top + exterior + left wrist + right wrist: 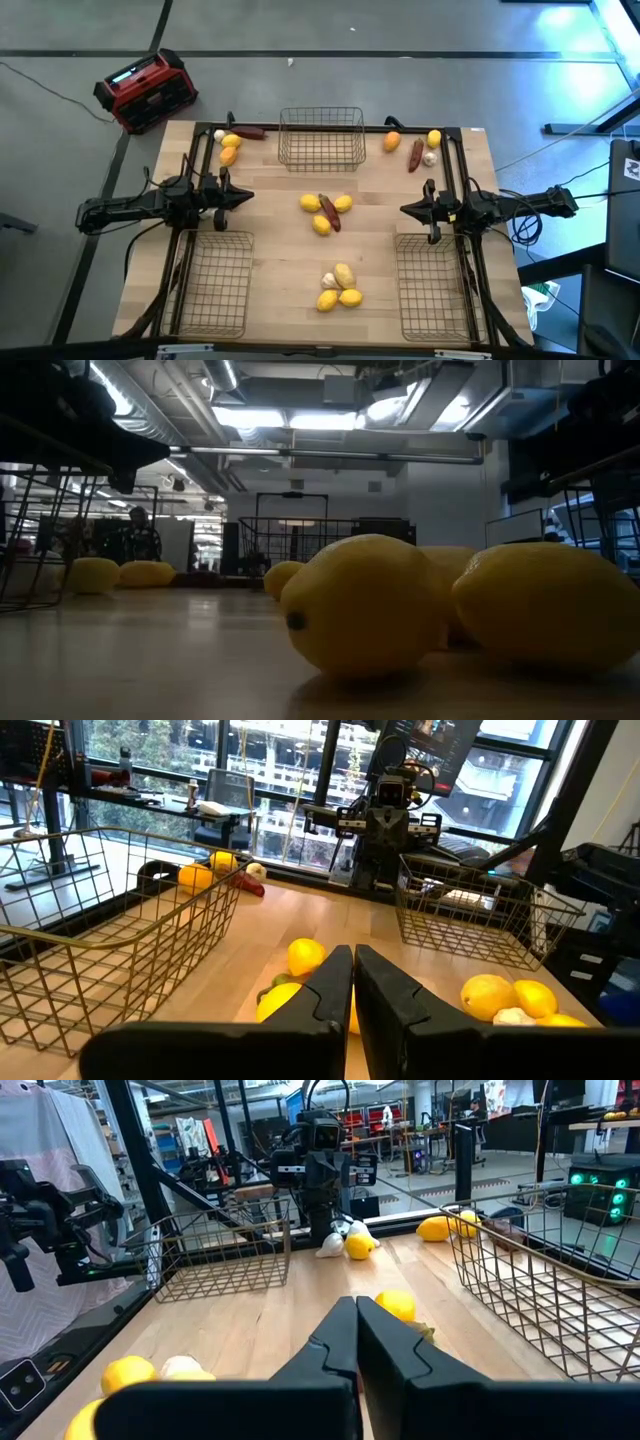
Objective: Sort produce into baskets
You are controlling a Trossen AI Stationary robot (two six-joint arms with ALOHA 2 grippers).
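Both arms are waiting, each end effector pinched together. The middle fruit is lying between left end effector and right end effector, about equally near.

High view looks straight down on the whole table. Low view sits at tabletop level, right against the near lemons. Each wrist view faces across, sharing the centre fruit pile.

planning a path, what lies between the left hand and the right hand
In the high view, a cluster of lemons and a red chili lies between the left hand and right hand.
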